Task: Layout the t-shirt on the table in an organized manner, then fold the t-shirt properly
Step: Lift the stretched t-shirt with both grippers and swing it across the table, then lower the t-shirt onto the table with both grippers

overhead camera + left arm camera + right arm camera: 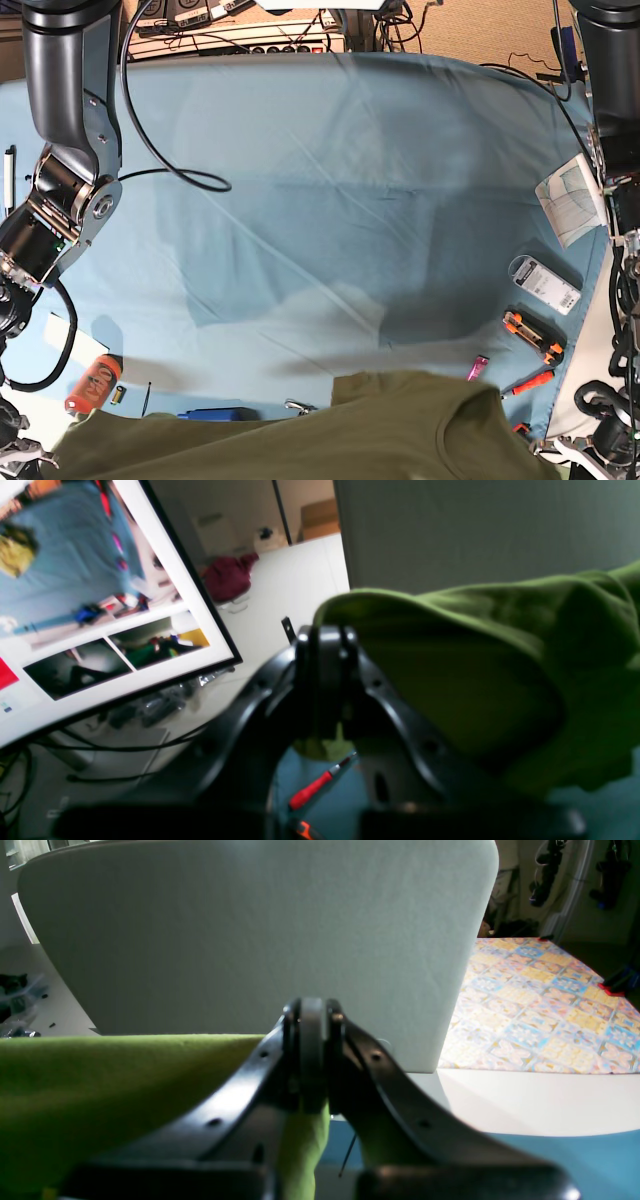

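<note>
The olive-green t-shirt [330, 435] hangs stretched along the bottom edge of the base view, lifted over the near edge of the light-blue table [350, 180]. In the left wrist view my left gripper [325, 645] is shut on a fold of the t-shirt [475, 680], which drapes away to the right. In the right wrist view my right gripper [312, 1025] is shut on the t-shirt [100, 1090], whose cloth runs taut to the left and hangs between the fingers. In the base view the collar opening shows near the bottom right, and both grippers sit at the bottom corners, mostly out of frame.
Near the table's right edge lie a folded paper [570, 198], a white device [543, 284], an orange tool [532, 336] and a red screwdriver [530, 383]. An orange can [93, 383], a blue object [215, 413] and a black cable [190, 178] are at the left.
</note>
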Available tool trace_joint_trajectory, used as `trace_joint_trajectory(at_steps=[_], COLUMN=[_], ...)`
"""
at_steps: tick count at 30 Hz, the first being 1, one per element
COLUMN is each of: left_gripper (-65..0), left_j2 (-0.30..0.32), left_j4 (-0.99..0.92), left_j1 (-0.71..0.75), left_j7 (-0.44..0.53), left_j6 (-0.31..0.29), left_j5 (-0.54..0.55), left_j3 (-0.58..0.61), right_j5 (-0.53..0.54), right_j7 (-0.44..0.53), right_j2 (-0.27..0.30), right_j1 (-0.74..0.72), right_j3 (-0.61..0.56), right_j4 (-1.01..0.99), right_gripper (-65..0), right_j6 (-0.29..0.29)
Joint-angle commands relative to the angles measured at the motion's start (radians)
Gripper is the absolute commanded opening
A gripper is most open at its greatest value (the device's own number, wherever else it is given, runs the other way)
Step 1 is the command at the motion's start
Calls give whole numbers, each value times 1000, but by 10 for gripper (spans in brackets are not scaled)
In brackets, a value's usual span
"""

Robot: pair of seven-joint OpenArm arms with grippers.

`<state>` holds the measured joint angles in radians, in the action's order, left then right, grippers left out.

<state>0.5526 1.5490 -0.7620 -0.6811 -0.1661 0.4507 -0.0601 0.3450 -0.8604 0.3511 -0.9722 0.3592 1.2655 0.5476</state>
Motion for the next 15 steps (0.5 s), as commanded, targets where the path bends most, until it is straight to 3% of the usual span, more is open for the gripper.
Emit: trace_joint_trajectory(at_steps=[1, 7, 12, 15], left_gripper=[-650, -650, -650, -650], left_j2=[15, 13, 13, 13], left_j4=[12, 13, 17, 46], left_j1=[-30, 44, 149, 215], left_j7=[9, -68, -143, -183], left_j6=[8, 6, -67, -71], left_j5=[0, 63, 148, 195], left_j3=[-8, -8, -8, -8], right_j5=[13, 14, 65, 121], right_j7=[28, -13, -63, -106], right_j2=[14, 14, 14, 15], right_j1=[-34, 39, 144, 187], right_j3=[1, 1, 2, 3], right_j4=[15, 15, 16, 18], right_gripper=[-650, -650, -650, -650], right_j6=[6, 47, 47, 48])
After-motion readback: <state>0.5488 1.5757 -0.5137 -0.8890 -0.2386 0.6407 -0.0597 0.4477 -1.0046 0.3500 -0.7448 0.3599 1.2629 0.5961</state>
